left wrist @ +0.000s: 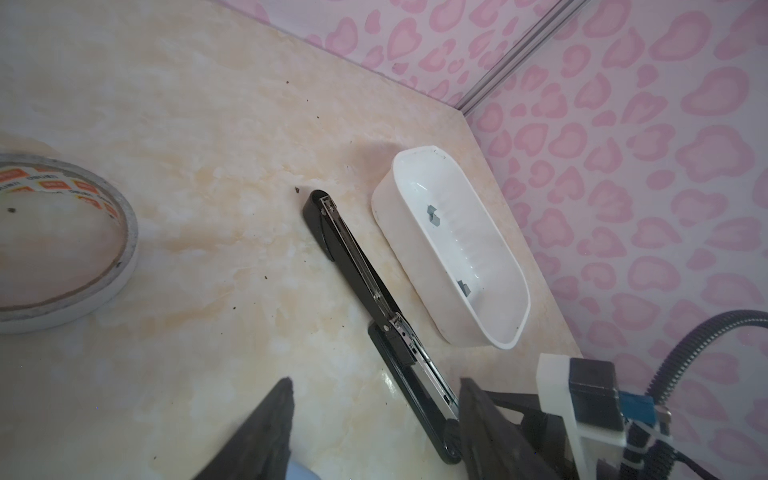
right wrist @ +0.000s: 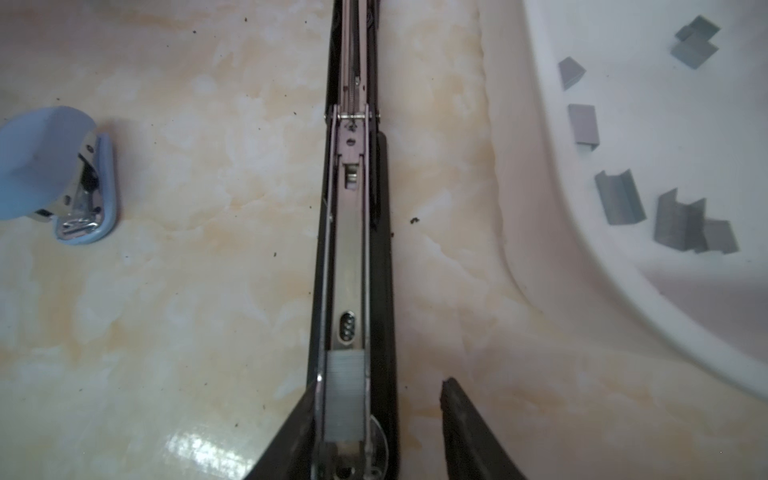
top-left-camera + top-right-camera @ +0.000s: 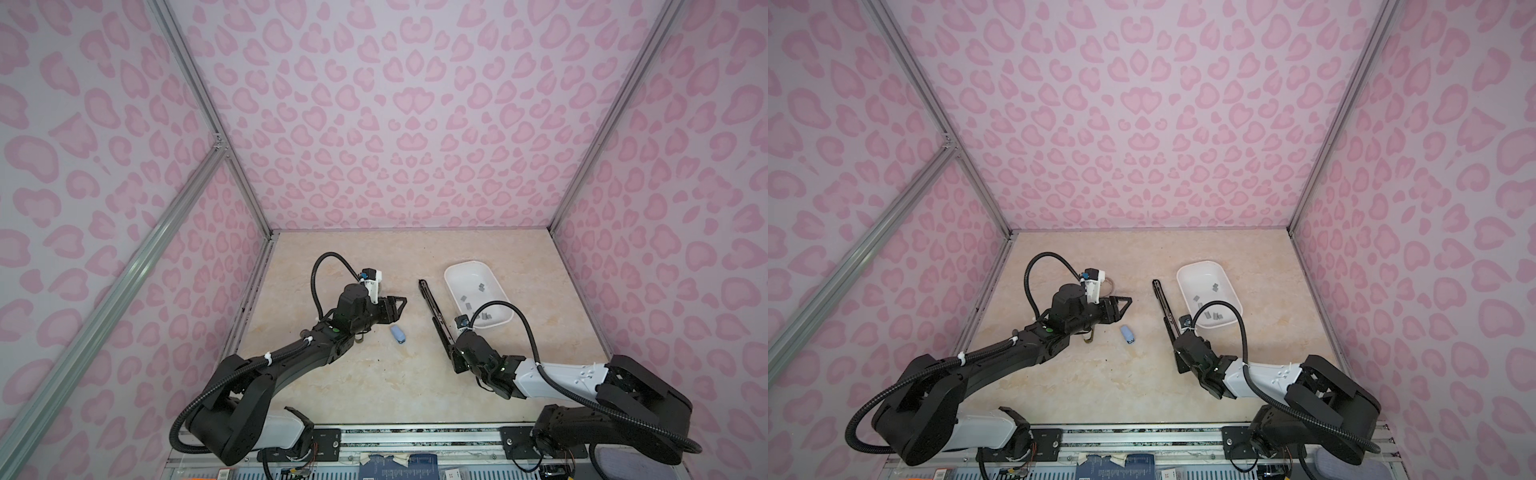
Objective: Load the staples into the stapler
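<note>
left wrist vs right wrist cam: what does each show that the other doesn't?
Left wrist only: the tape roll and the far tip of the black stapler. Right wrist only: a staple strip seated in the stapler's open channel. Both: the opened black stapler and, beside it, the white tray holding loose staples.

Staples [image 3: 481, 286] in tray [image 3: 465, 276] — stapler [image 3: 430, 303] left.
</note>
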Robot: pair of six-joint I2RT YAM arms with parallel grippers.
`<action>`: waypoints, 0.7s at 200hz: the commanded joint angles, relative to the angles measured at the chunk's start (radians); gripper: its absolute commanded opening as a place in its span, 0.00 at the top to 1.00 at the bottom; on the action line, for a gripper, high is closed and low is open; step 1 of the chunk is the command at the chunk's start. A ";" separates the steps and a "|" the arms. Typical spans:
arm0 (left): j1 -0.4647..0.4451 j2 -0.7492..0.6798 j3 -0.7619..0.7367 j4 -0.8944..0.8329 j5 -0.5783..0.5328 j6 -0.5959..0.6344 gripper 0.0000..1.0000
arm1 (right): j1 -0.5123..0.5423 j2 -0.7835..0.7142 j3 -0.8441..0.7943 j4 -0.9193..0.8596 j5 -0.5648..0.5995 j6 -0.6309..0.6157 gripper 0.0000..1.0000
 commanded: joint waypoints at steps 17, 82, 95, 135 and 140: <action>-0.010 0.126 0.092 -0.041 0.092 -0.029 0.36 | -0.009 0.026 -0.010 0.098 -0.027 -0.011 0.58; -0.027 0.348 0.262 -0.136 0.123 -0.052 0.37 | -0.019 0.102 0.030 0.143 -0.074 -0.037 0.70; -0.027 0.395 0.293 -0.136 0.143 -0.060 0.38 | -0.019 0.109 0.037 0.144 -0.082 -0.039 0.75; -0.028 0.526 0.384 -0.147 0.169 -0.085 0.38 | -0.019 0.109 0.038 0.180 -0.119 -0.014 0.78; -0.028 0.545 0.399 -0.149 0.177 -0.088 0.38 | -0.020 0.109 0.037 0.185 -0.124 -0.009 0.79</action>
